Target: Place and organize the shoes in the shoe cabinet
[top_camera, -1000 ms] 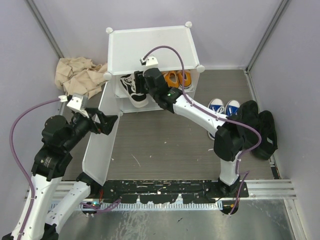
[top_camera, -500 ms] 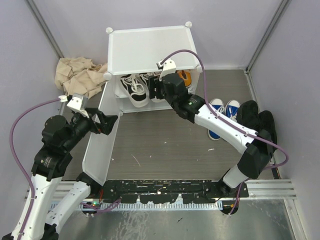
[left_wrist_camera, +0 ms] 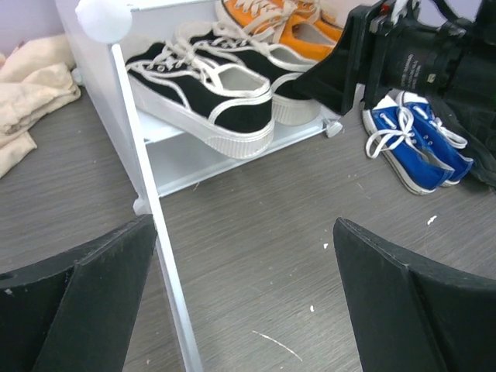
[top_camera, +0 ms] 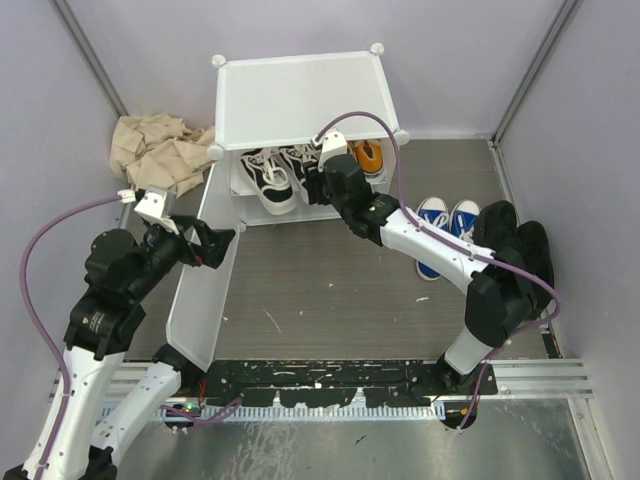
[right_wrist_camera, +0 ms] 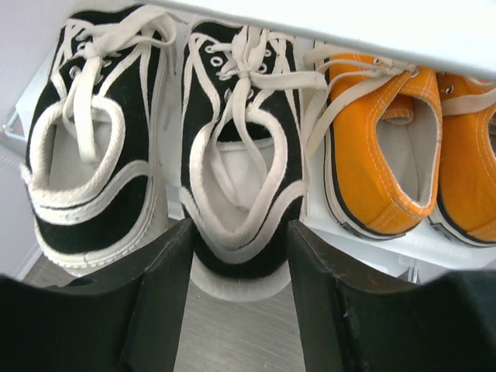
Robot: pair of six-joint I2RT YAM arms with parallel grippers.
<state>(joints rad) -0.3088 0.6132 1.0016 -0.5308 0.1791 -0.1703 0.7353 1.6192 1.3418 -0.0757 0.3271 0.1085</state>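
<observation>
a: what's different from a second ago?

b: there was one black shoe [right_wrist_camera: 85, 155] at the left of the cabinet [top_camera: 300, 95] then. now a second shoe [right_wrist_camera: 240, 178] lies beside it, toe inward. so that pair is in, next to the orange pair [right_wrist_camera: 372, 155].

a: has the right gripper [right_wrist_camera: 240, 232] let go?

b: i cannot tell. its jaws stand either side of the second shoe's heel and the sole fills the gap, so they may be pressing or just off. the gap between them is narrowing, which suggests it is closing on the heel.

a: and the left gripper [left_wrist_camera: 244, 225]?

b: jaws wide apart, with the free edge of the door [top_camera: 195, 290] between them, close to one finger. i judge it is keeping the door swung out.

a: how much room is there?

b: little. four shoes fill this level side by side, nearly touching, and their heels hang over the front lip. the top panel sits just above the right wrist, so a straight, low pull-back looks safest. the other level is hidden from view.

a: what's left?

b: the blue pair [top_camera: 445, 215] waits on the worktop [top_camera: 320, 290], right of the cabinet and well clear of the door. the stretch in front of the cabinet is open for the reach.
</observation>
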